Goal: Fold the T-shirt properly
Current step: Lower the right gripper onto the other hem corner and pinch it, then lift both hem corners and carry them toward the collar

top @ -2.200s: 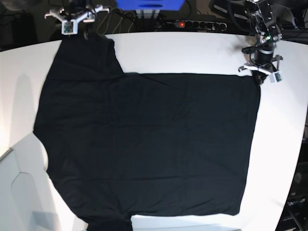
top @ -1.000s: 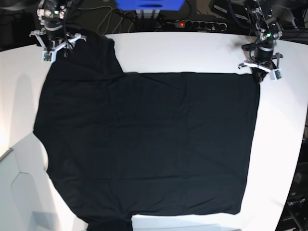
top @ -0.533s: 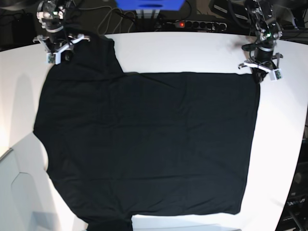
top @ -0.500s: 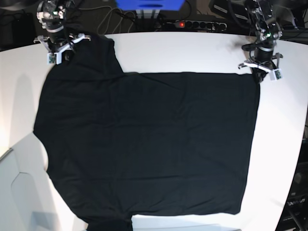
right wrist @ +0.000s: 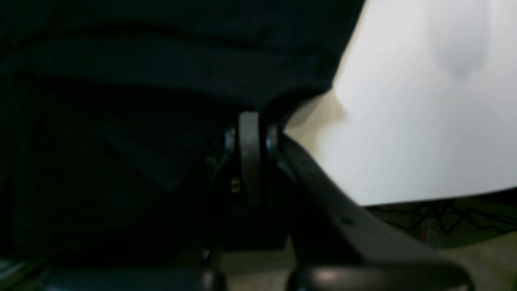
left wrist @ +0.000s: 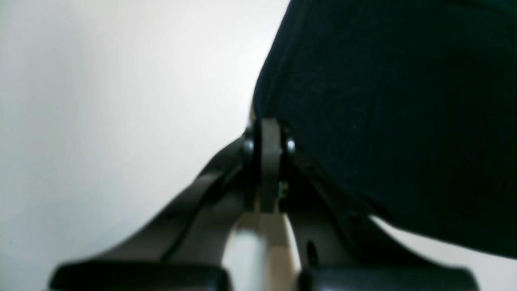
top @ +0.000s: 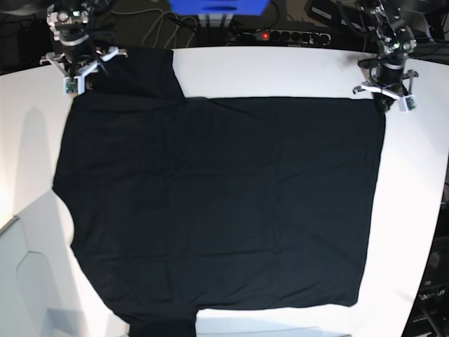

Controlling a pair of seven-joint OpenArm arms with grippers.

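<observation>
Cloth fills the right half of the left wrist view: the large black short-sleeved T-shirt [left wrist: 404,121] has its hemmed corner pinched in the closed left gripper [left wrist: 268,133], above the white table [left wrist: 101,101].

Right wrist view: the right gripper [right wrist: 250,137] is clamped shut on a dark fold at the shirt's edge.

Base view: the shirt lies spread flat over most of the table, both far corners held. It looks light, limp and prone to sagging (no stiffness at all), so corners and hems seem the surest holds.
</observation>
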